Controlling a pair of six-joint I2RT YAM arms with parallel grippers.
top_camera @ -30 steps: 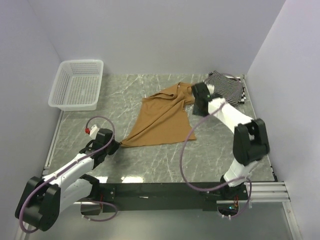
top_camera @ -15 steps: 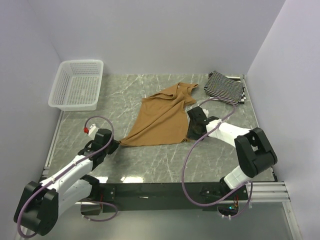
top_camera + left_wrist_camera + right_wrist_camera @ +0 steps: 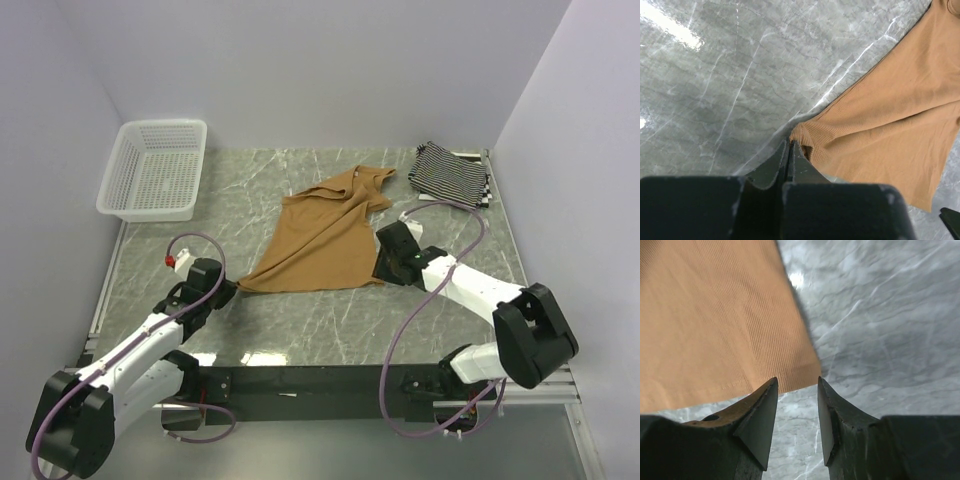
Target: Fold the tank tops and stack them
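1. Grey marble desk [image 3: 330,320]; tan-brown tank top [image 3: 325,240] spread at its middle, unfolded.
2. Near-left hem corner pinched in the closed left tool [image 3: 788,147]; near-right corner just beyond the parted jaws of the right tool [image 3: 796,382].
3. Probably securing the hem; next, closing on that corner, then folding.
4. Folded striped tank top [image 3: 450,172] far right.

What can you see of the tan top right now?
The tan top is plain tan-brown, a fine ribbed knit, sleeveless. It lies spread mostly flat mid-table, hem nearest the arms, with straps and neck rumpled at the far end. The left end effector is shut on its near-left hem corner. The right end effector is open just short of the near-right hem corner, not gripping it.
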